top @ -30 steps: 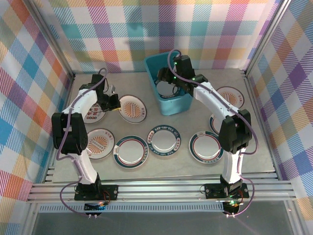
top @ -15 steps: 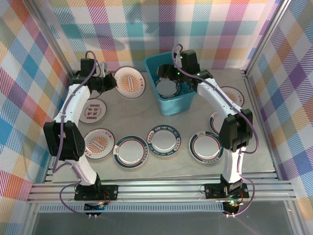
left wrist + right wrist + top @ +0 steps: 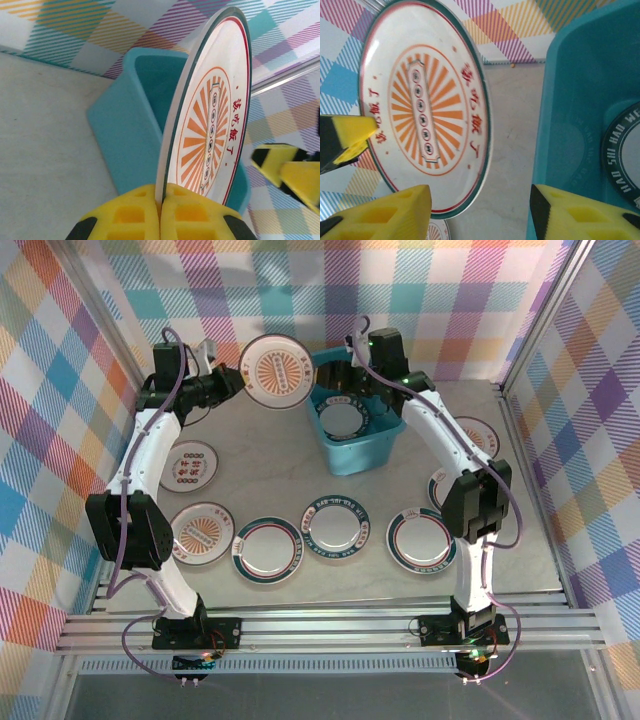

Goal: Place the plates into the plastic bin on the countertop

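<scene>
My left gripper (image 3: pixel 234 381) is shut on the rim of a white plate with an orange sunburst centre (image 3: pixel 279 371), held tilted in the air just left of the teal plastic bin (image 3: pixel 362 456). In the left wrist view the plate (image 3: pixel 210 115) stands edge-on between my pads (image 3: pixel 162 200), with the bin (image 3: pixel 132 130) behind it. My right gripper (image 3: pixel 346 390) hangs open over the bin's left side, holding nothing (image 3: pixel 480 210). A dark-rimmed plate (image 3: pixel 343 420) lies flat inside the bin (image 3: pixel 580 90). Several more plates lie on the countertop (image 3: pixel 250 490).
On the countertop lie a red-patterned plate (image 3: pixel 188 465), a sunburst plate (image 3: pixel 203 533), a teal-rimmed plate (image 3: pixel 268 550), a dark-rimmed plate (image 3: pixel 338 525) and a red-rimmed plate (image 3: pixel 422 540). Two more (image 3: pixel 472 435) sit partly under the right arm. Plaid walls and aluminium rails enclose everything.
The left gripper lifted the sunburst plate off the countertop and carried it up and back toward the rear wall. The right gripper drew back upward, leaving a dark-rimmed plate in the bin.
</scene>
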Controlling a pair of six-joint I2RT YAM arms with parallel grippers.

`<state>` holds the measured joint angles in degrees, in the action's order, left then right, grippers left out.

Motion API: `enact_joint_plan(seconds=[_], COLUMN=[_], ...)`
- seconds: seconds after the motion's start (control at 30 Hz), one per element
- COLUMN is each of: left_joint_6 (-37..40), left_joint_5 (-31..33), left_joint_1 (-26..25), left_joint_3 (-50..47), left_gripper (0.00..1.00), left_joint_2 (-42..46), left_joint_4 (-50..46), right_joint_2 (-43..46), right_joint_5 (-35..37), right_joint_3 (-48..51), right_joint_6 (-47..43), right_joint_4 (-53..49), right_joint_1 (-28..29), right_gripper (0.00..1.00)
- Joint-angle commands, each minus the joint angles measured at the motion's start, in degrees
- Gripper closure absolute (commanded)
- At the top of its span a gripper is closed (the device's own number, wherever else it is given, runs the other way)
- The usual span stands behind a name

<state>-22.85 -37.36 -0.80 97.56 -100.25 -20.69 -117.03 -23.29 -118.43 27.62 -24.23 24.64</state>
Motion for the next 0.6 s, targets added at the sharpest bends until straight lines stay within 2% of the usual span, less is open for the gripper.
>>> enact_joint_plan(seconds=[0.0,0.3,0.57], left_joint_6=[-2.2,-2.5,-2.5], left_joint_5=[-4.9,-6.0,-6.1], left_joint_1=[-0.9,-2.6,-3.4], left_joint_3=[2.6,4.6,7.3], left_gripper=[1.0,1.0,1.0], left_joint_2=[1.2,-0.9,-3.4], left_joint_4=[6.6,7.2,6.7], right_joint_2=[-1.1,-2.1,-2.9], right_joint_5=[-1.0,-1.1,-2.9], right_joint_3=[-2.4,-1.8,-0.2], right_joint_6=[1.1,5.0,11.4], right_joint_4=[-1.6,1.2,6.7], right_joint_1=[-0.6,-1.0,-1.2], right_gripper=[0.48,0.58,0.76])
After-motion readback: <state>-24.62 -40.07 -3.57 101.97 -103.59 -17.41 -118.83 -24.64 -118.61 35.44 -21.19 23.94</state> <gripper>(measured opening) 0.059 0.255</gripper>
